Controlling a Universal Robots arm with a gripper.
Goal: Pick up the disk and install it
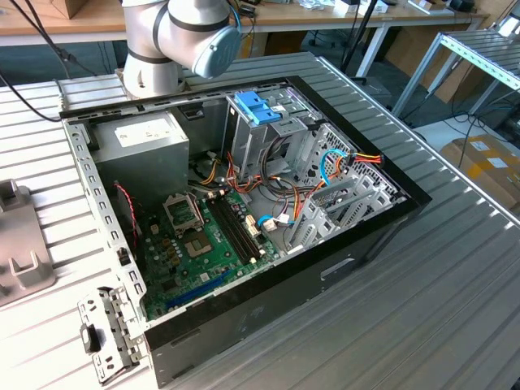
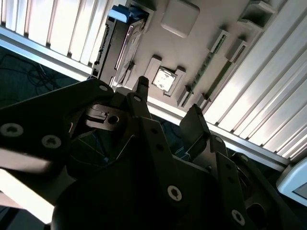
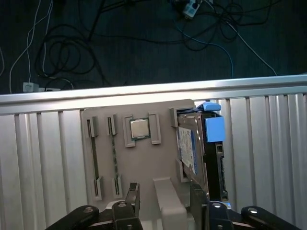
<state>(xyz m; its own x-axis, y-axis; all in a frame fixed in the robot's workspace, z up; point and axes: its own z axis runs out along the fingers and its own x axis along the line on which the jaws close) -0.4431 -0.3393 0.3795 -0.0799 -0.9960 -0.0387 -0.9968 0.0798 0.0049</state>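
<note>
Disk, a flat silver-grey hard drive in a bright blue plastic carrier point(image 3: 194, 148) — stands on edge in a slot at one side of the grey plastic holder tray point(image 3: 144, 167), probably so its faces offer a grip. Black two-fingered gripper point(image 3: 165, 191) — fingers point(image 3: 132, 197) spread, empty, over the tray, near the disk.

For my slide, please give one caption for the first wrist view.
Open tool over the grey holder, with the blue-framed disk on edge in it.
</note>
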